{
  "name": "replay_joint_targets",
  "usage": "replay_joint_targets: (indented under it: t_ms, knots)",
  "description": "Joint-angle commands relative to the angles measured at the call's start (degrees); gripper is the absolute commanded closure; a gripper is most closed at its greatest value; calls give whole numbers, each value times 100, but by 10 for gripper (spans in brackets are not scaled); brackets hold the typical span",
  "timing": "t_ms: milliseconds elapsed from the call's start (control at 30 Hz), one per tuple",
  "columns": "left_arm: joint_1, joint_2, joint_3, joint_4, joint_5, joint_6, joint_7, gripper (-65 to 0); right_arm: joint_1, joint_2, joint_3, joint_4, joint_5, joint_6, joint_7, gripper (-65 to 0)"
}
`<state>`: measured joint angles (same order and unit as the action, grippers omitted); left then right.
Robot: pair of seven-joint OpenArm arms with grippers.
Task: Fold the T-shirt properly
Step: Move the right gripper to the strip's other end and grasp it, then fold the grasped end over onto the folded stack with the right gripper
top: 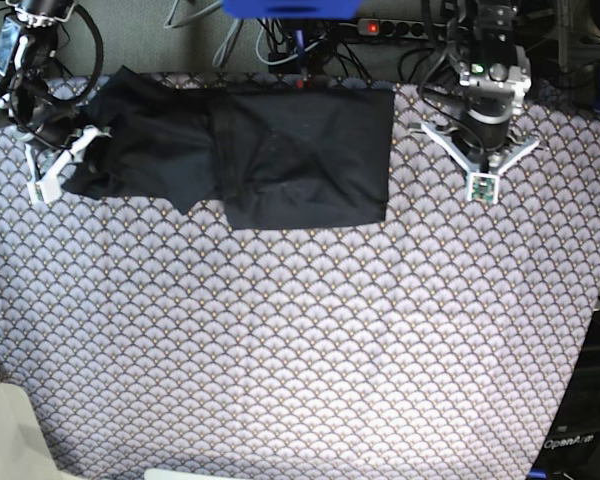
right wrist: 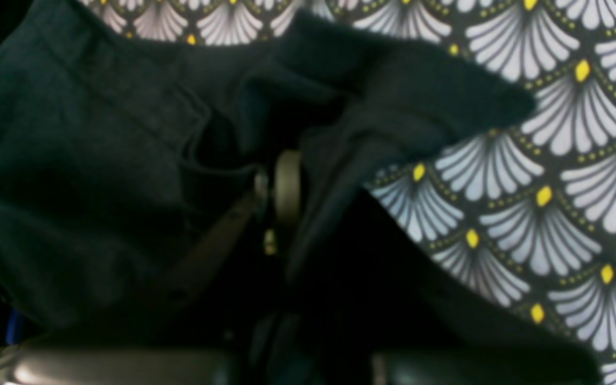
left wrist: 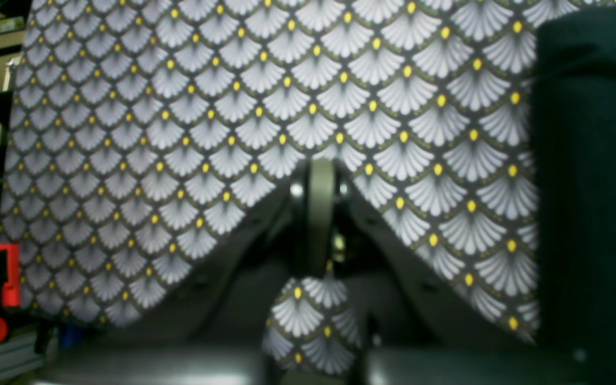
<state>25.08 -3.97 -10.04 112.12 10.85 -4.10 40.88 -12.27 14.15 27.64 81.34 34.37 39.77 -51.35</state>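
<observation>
Across the far end of the table, the T-shirt lies spread on the fan-patterned tablecloth, its body partly doubled into a dark rectangle at centre and a rumpled sleeve end trailing toward the right gripper, which sits at the garment's outer edge on the left of the base view. Seen from the right wrist, the jaws are drawn in on a fold of the T-shirt, the cloth bunching and draping round the fingers; the pinch looks shallow, so it may slip. On the opposite side the left gripper hangs just beyond the shirt's straight edge, apart from it, and its wrist view shows the fingers pressed together on nothing, with only tablecloth beneath and the shirt off to one side. The fabric appears soft, light and limp: it should sag from any single hold and wrinkle rather than keep a crease, so corners, hems and sleeve ends seem the better places to grip, ideally two at once. The cloth below may drag with it. Open room is generous toward the near side of the table; behind the shirt, cables and a power strip crowd the far edge.
</observation>
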Motion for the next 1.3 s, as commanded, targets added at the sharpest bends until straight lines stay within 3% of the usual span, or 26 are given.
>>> replay_joint_targets:
  t_ms: [0, 400, 567, 733, 800, 1067, 1267]
  knots:
    - [2, -21, -11, 116, 18, 36, -110, 0, -69, -22, -104, -15, -250, 23, -548, 0]
    - [-7, -21, -556, 160, -26, 36, -110, 0, -641, -22, -104, 2727, -250, 23, -645, 0]
    - [11, -21, -811, 160, -26, 36, -110, 0, -404, -259, -104, 2974, -241, 23, -1383, 0]
    - [55, -21, -1136, 151, -26, 27, -119, 0, -289, -646, -184, 3026, -233, 23, -1665, 0]
    - [55, -21, -1339, 142, -26, -272, -119, 0, -289, -804, -412, 3044, -233, 23, -1647, 0]
    - [-236, 234, -2807, 90, 36, -2241, -119, 0, -43, -1402, -940, 3053, -224, 23, -1656, 0]
    - [-323, 155, -3545, 10, 36, -3093, -128, 0, 291, -1780, -1379, 3062, -215, 23, -1656, 0]
